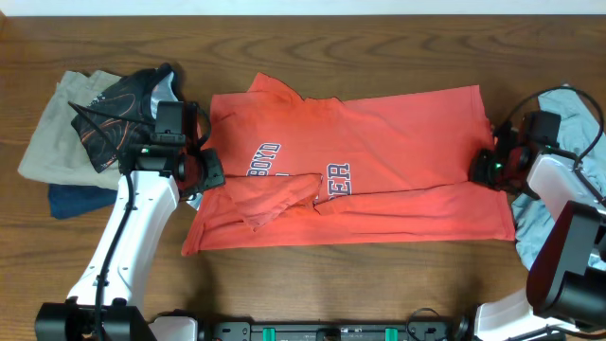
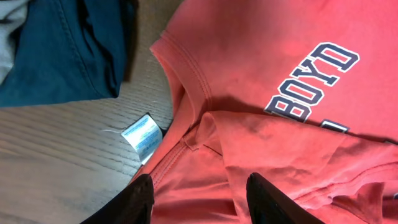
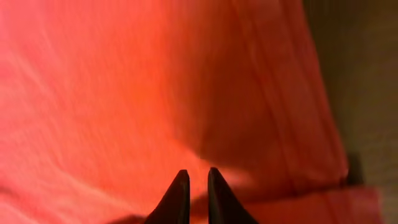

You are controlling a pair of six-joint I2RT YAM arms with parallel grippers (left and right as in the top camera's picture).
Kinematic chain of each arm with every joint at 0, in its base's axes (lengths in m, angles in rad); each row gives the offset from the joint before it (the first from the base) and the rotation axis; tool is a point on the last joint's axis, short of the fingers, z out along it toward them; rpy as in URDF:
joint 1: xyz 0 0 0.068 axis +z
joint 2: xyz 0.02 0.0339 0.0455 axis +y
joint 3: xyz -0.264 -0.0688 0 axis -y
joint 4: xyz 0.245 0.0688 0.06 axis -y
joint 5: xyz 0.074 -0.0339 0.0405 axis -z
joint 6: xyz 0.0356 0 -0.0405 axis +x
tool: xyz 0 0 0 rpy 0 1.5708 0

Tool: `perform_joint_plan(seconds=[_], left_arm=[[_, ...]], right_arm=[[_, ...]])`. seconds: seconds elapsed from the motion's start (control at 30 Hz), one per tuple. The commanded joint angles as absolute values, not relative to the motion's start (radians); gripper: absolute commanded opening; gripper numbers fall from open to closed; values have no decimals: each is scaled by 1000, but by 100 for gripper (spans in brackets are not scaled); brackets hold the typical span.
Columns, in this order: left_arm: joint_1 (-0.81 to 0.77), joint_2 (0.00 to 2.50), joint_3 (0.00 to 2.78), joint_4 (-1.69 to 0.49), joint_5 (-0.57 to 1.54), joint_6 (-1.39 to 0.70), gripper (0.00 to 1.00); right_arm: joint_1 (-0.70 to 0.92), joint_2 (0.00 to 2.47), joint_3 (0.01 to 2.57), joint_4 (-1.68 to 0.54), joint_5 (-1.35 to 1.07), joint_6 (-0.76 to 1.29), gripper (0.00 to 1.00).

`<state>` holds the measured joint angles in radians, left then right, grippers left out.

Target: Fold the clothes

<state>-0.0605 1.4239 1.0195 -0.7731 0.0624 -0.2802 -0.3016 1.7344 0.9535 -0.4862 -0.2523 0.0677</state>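
The coral-red T-shirt point(image 1: 379, 161) lies flat across the middle of the wood-grain table point(image 1: 379, 284), its soft knit creased and one sleeve folded over the navy-and-white lettering. The left gripper point(image 2: 199, 199) hangs over the ribbed collar at the shirt's left end, black fingers spread apart. At the right hem, the right gripper point(image 3: 198, 180) has its tapered fingers drawn almost together against the cloth; whether fabric is pinched between them is unclear. A pale blue-grey shirt point(image 1: 578, 109) lies crumpled at the right edge.
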Motion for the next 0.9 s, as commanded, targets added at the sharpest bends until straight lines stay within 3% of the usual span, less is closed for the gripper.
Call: perform_joint_plan(seconds=[0.0, 0.17, 0.33, 0.87], left_arm=[[-56, 1422, 1015, -773, 68, -263, 50], [-56, 1422, 1015, -787, 68, -263, 50], [-56, 1422, 1015, -788, 68, -263, 50], [-56, 1422, 1015, -799, 68, -263, 51]], right_arm=[[-295, 1730, 970, -502, -267, 74, 10], [-303, 1661, 1046, -757, -238, 73, 8], [-321, 1609, 1047, -850, -189, 73, 7], [-321, 1637, 926, -698, -88, 74, 9]])
